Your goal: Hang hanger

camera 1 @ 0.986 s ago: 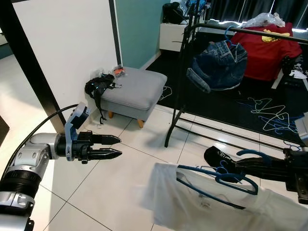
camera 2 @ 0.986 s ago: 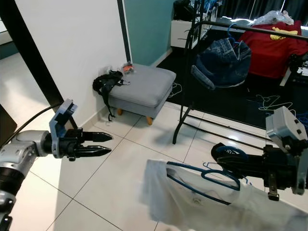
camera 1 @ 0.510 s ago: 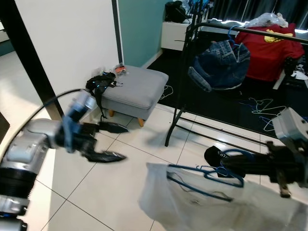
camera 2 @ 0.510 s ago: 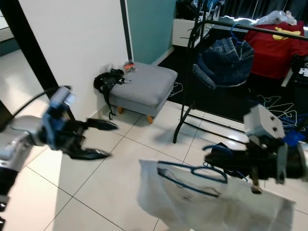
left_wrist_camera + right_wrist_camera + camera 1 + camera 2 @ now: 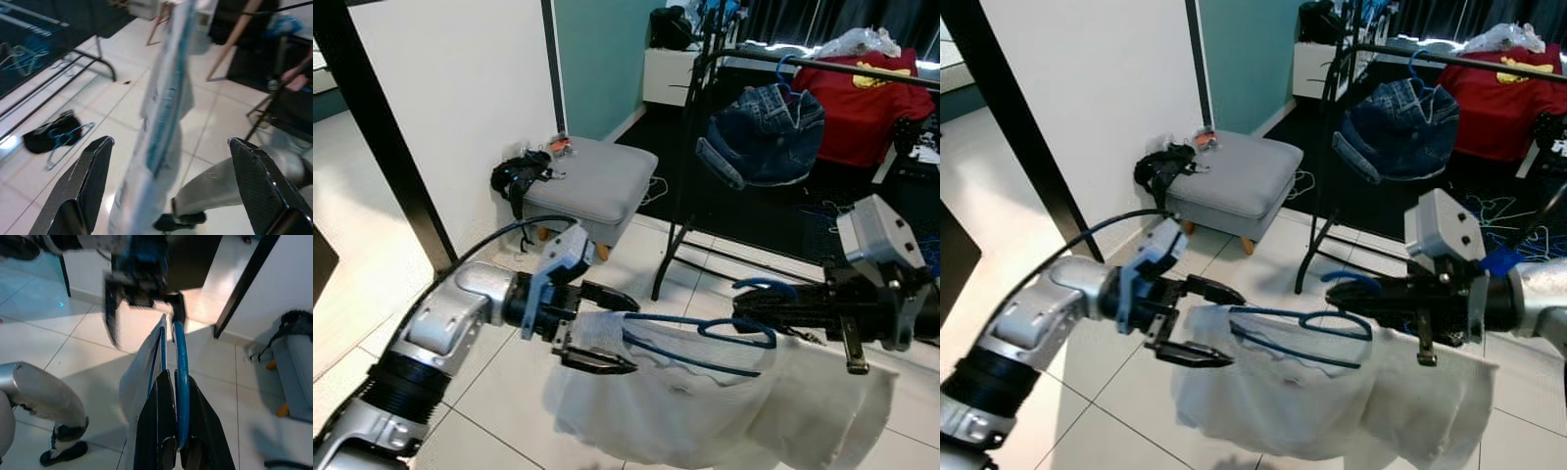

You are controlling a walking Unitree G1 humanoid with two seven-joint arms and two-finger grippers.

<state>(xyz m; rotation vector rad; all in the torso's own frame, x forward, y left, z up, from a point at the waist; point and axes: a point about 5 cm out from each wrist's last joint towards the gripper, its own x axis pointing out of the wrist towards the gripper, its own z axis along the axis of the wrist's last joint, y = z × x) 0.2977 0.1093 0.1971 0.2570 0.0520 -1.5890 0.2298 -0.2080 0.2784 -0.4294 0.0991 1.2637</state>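
floor: white tiles (image 5: 489, 411) | wall: white (image 5: 460, 108) | grey footstool (image 5: 597, 181) | black rack (image 5: 690, 147)

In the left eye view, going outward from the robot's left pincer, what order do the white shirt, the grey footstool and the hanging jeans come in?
1. The white shirt: its near edge sits between the open fingers of the left pincer.
2. The grey footstool: behind the pincer, by the white wall.
3. The hanging jeans: farthest, up on the black rack to the right.
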